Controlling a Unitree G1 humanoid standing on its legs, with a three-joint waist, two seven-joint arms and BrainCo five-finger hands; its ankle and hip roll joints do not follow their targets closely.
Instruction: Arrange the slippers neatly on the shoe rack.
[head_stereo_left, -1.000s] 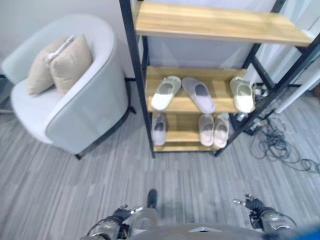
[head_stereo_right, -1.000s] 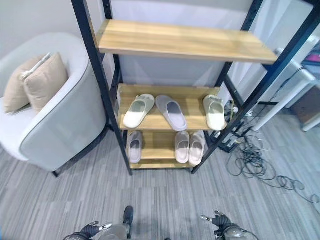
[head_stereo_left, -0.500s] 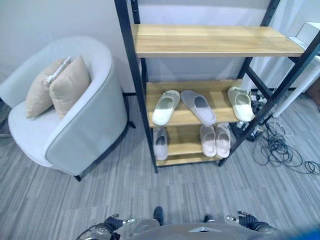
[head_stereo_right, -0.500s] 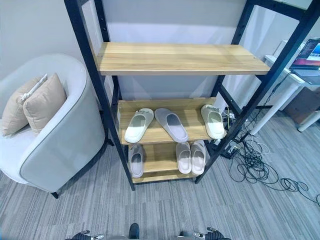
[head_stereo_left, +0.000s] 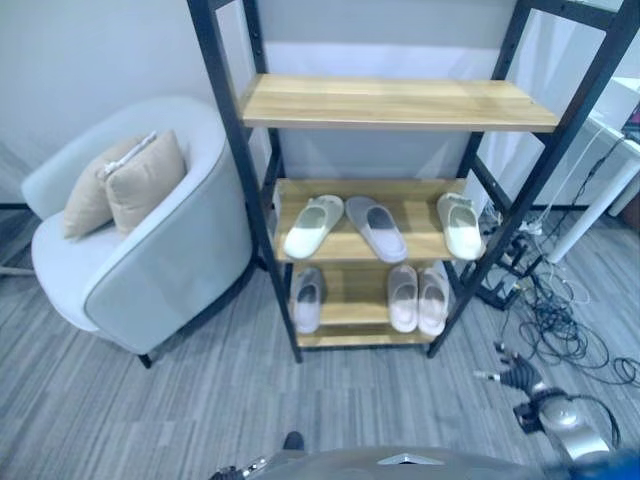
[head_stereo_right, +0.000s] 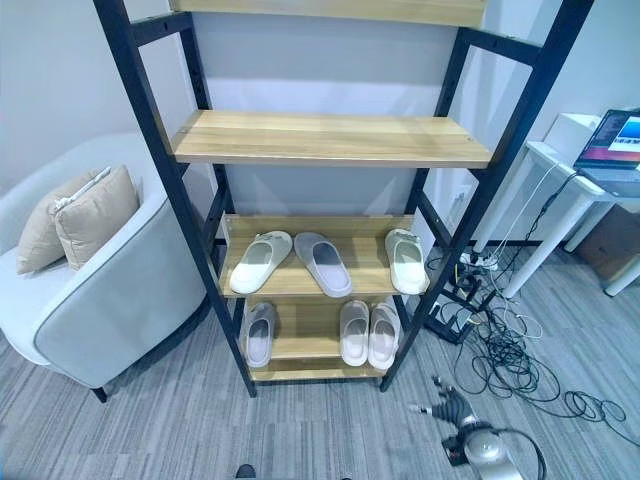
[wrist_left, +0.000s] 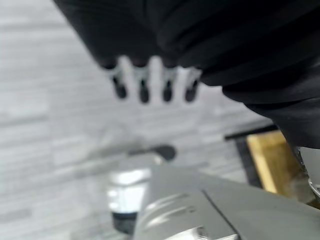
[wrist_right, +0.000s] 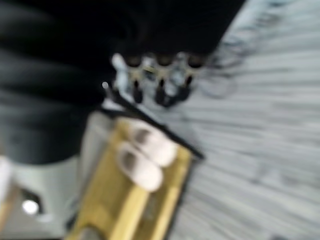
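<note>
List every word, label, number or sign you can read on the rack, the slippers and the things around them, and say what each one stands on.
None can be read.
Shoe rack: bare wood and black frame, no label.
Slippers: no legible print.
Laptop on the white table: screen too small to read.
Cushions on the armchair: plain.

Shoe rack (head_stereo_right: 185, 235): its topmost shelf was cut off by the upper edge. The single grey slipper (head_stereo_right: 259, 335) on the bottom shelf lay partly behind the rack's front left post. The pair of slippers (wrist_right: 145, 157) appeared blurred. Laptop (head_stereo_right: 617, 150) right of the rack was cropped.
</note>
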